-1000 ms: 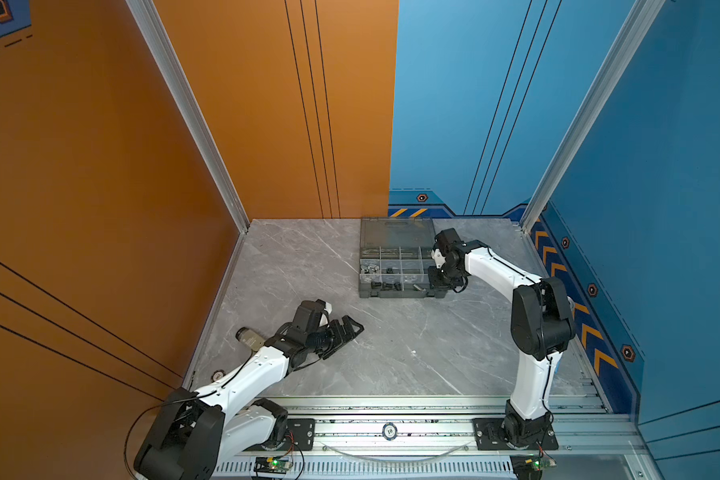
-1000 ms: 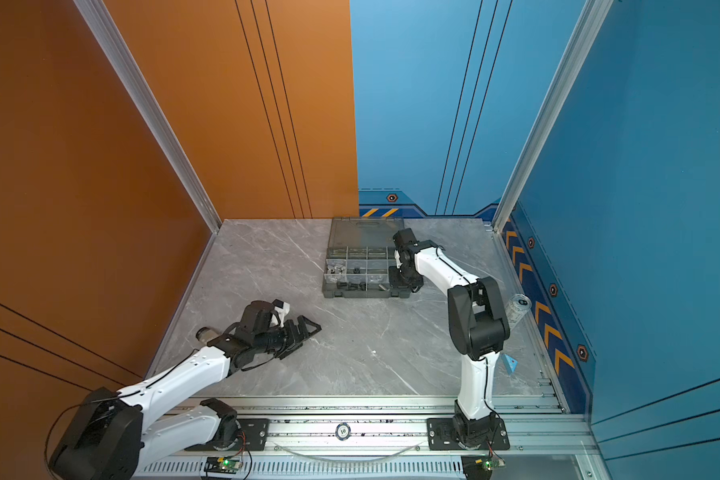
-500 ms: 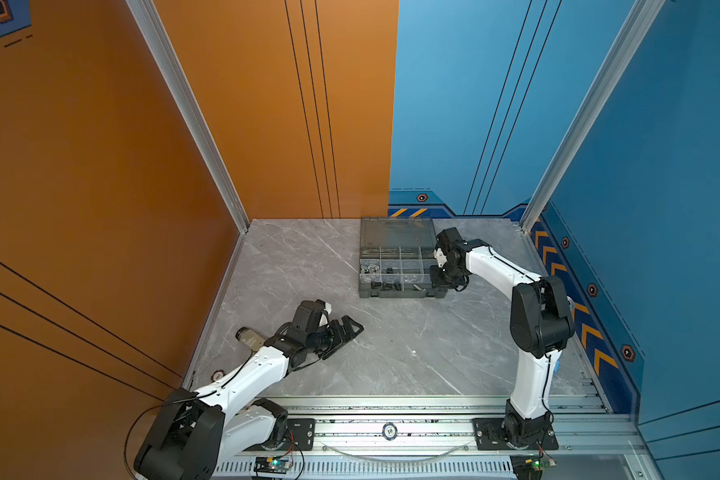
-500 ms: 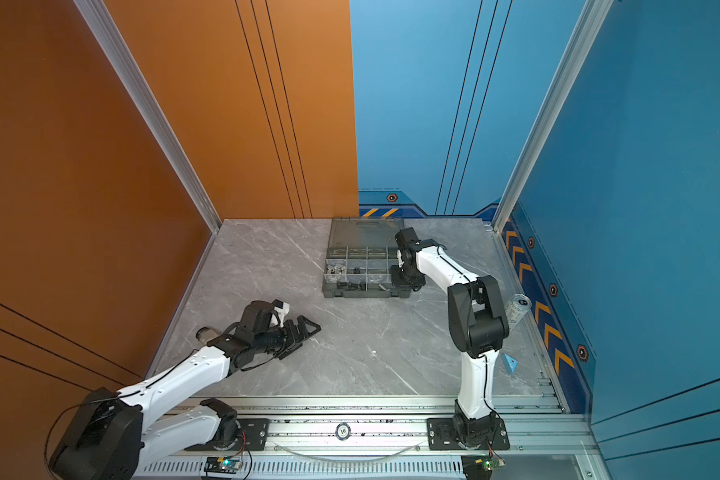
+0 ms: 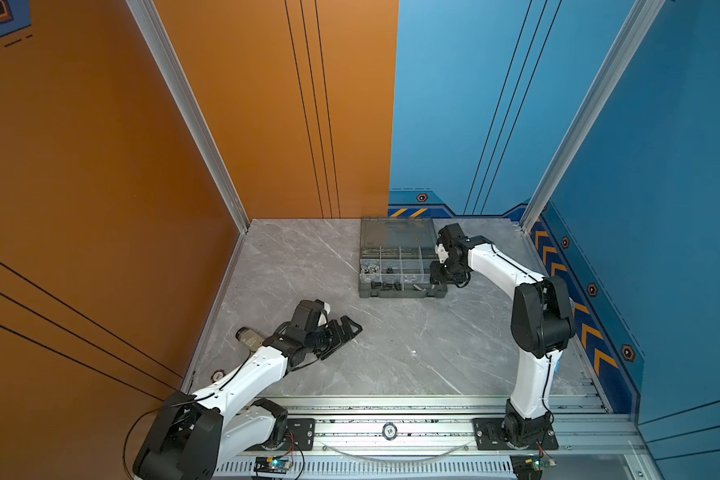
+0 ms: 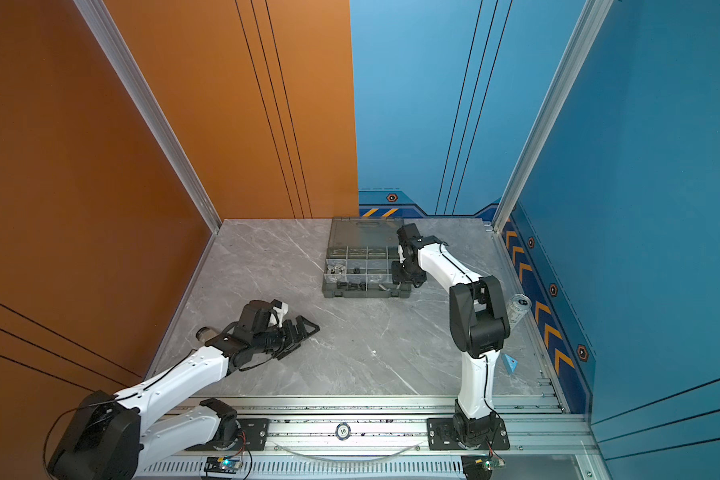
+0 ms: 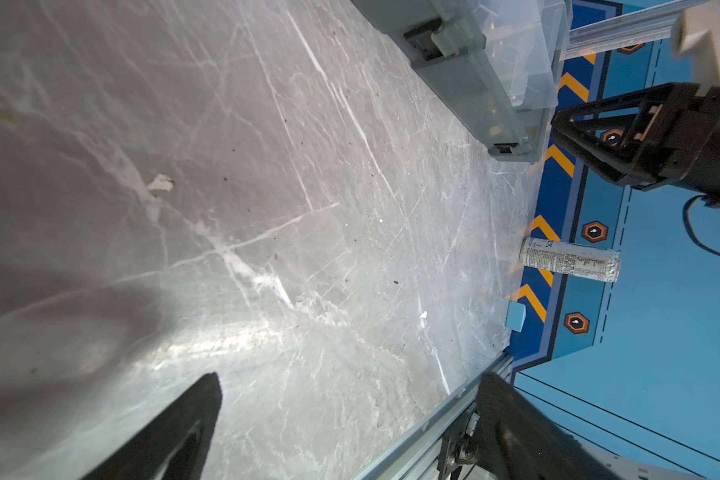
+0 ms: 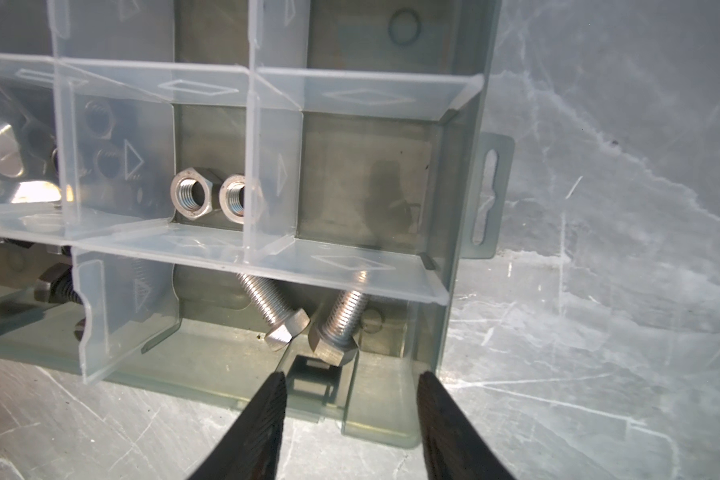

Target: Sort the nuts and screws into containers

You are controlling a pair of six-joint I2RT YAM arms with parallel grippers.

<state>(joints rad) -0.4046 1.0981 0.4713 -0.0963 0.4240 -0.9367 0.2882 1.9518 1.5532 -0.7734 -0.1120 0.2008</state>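
The containers are compartments of a smoky grey organizer box (image 5: 398, 232) (image 6: 366, 232) at the back middle, its lid open. My right gripper (image 8: 350, 382) (image 5: 437, 276) (image 6: 400, 276) hovers over the box's front right corner, open, nothing between its fingers. Just under it two long silver screws (image 8: 281, 307) (image 8: 337, 328) lie in the front right compartment. Two silver nuts (image 8: 190, 195) sit in the compartment behind. Black screws (image 8: 53, 286) and silver wing nuts (image 8: 1, 158) lie further left. My left gripper (image 5: 344, 338) (image 6: 304, 334) (image 7: 350, 378) is open and empty, low over the table's front left.
A silver drink can (image 6: 518, 309) (image 7: 570, 262) stands by the right wall, a small blue block (image 6: 509, 362) in front of it. A small grey cylinder (image 5: 248, 338) lies by the left arm. A poker chip (image 5: 389, 431) sits on the front rail.
My right gripper's jaws have spread apart over the box's front right corner. The left arm has not moved.
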